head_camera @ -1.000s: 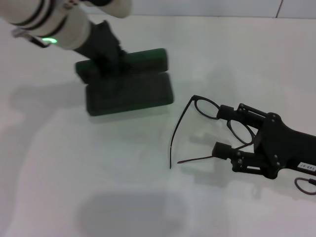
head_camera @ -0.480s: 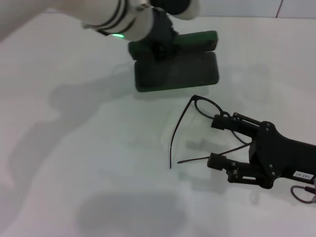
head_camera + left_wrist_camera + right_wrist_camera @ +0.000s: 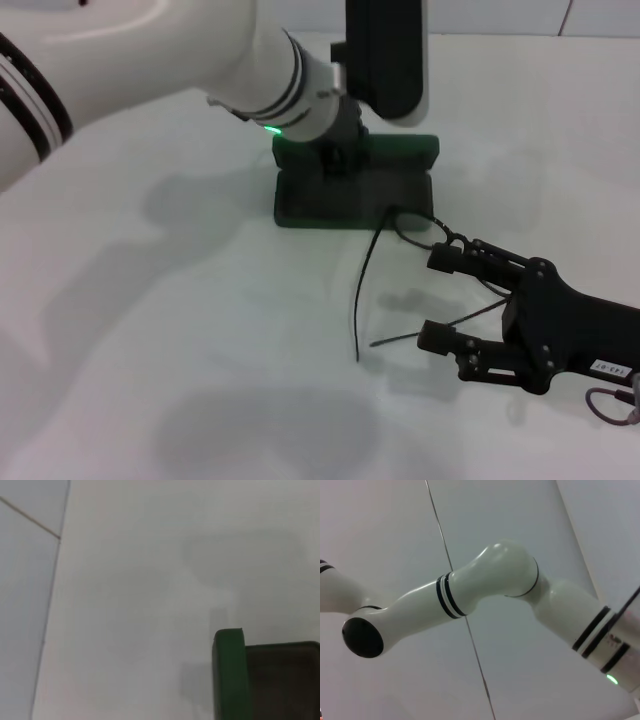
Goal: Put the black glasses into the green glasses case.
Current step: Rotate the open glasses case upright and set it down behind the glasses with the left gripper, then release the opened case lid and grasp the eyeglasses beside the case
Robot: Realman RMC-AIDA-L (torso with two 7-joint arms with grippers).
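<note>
The green glasses case (image 3: 345,203) lies open at the table's middle, its lid (image 3: 405,152) standing up behind the base. My left gripper (image 3: 335,158) reaches in from the upper left and is shut on the case's rear left part. The left wrist view shows the green glasses case (image 3: 229,675) by its green edge and dark inside. The black glasses (image 3: 363,290) lie unfolded in front of the case, one rim touching its front edge. My right gripper (image 3: 436,298) is open, with a finger either side of the glasses' right lens and temple.
My white left forearm (image 3: 150,60) crosses the upper left of the table, with a black block (image 3: 385,55) on the wrist above the case. A looped cable (image 3: 610,405) hangs by the right wrist. White table (image 3: 180,350) lies bare at the front left.
The left gripper carried the case from the far left to the middle, then set it nearer against the glasses. The glasses shifted slightly. The right gripper drifted a little nearer and stayed open.
</note>
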